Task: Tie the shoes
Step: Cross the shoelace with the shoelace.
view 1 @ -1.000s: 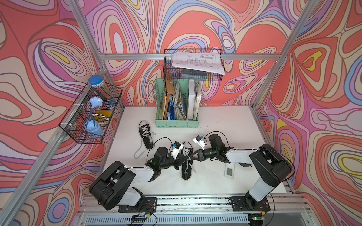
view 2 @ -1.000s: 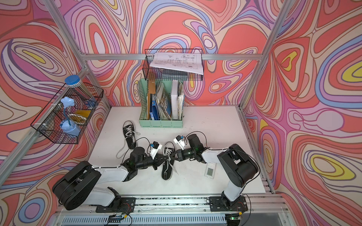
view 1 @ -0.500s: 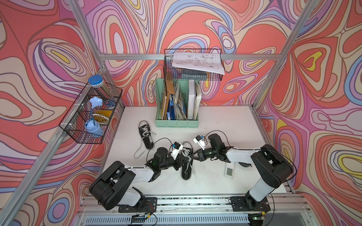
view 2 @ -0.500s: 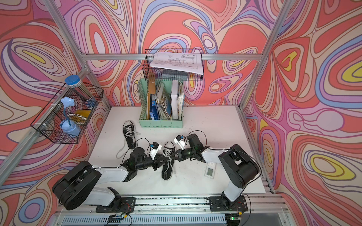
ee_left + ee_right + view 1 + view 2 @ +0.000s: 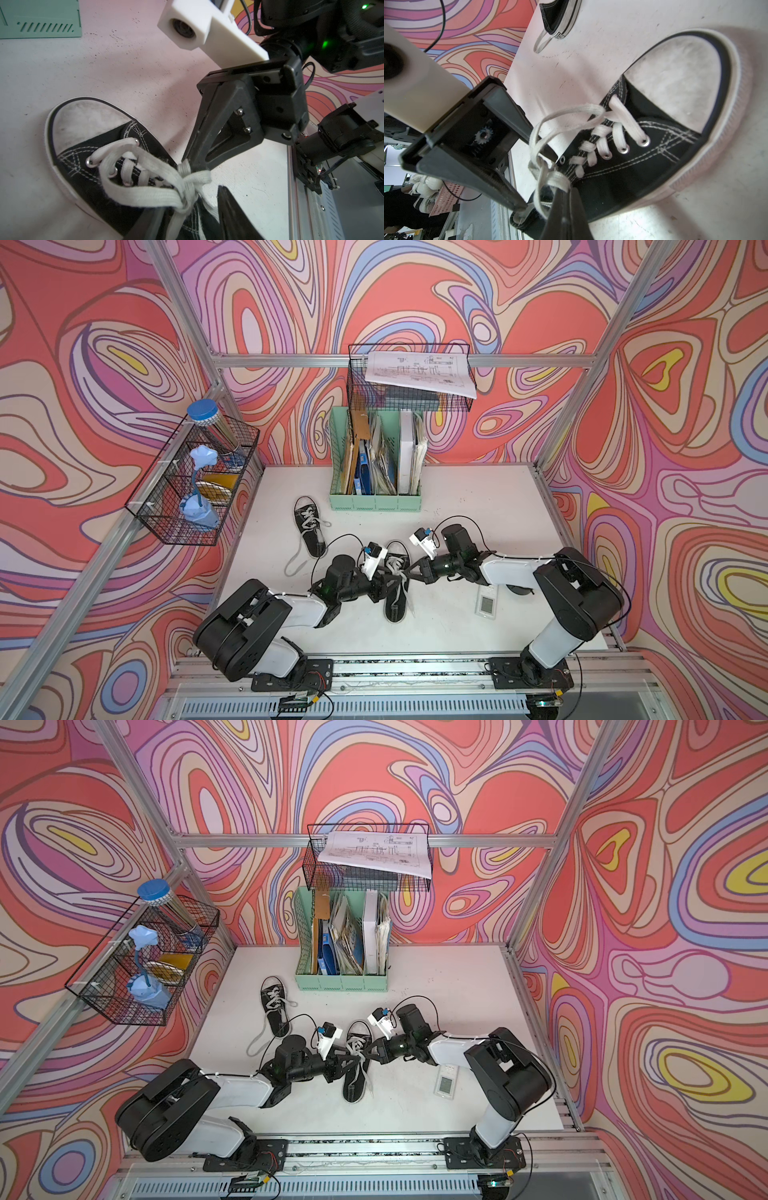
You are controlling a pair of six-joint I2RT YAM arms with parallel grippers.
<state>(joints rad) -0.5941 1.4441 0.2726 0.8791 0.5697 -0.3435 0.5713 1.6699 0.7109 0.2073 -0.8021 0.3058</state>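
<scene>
Shoes to tie: two, both black with white laces, both flat on the white table (image 5: 478,497).

Closest to the front edge: the near shoe (image 5: 394,605), toe pointing to the back, right between the two grippers. Only a half-made bow on it. One floppy loop of the lace (image 5: 143,193) sticking out from a small knot (image 5: 187,178) over the tongue, not pulled snug. Left gripper (image 5: 537,182) on one side: fingers spread apart, holding nothing, with the loop lying loose by one finger. Right gripper (image 5: 193,164) on the other side: fingers squeezed shut on a bit of lace right at the knot. Most likely left to do here: tidy both loops and pull the bow tight.

Just beside that shoe, near the right arm: one little white gadget (image 5: 486,605) with a grey screen, flat on the table.

Further back, on the left arm's side: the far shoe (image 5: 309,526), well apart from both grippers. Looks not tied yet, with one long bit of lace trailing out over the table. So, at a guess, about half of one shoe done and a whole shoe to go.

At the very back: one green file box (image 5: 374,502) stuffed with papers. Up on the walls: two black wire baskets. One side basket (image 5: 174,526) with a blue-lidded jar (image 5: 203,416) in it. One back basket (image 5: 359,381) above the file box, with a sheet of paper (image 5: 419,373) on top.
</scene>
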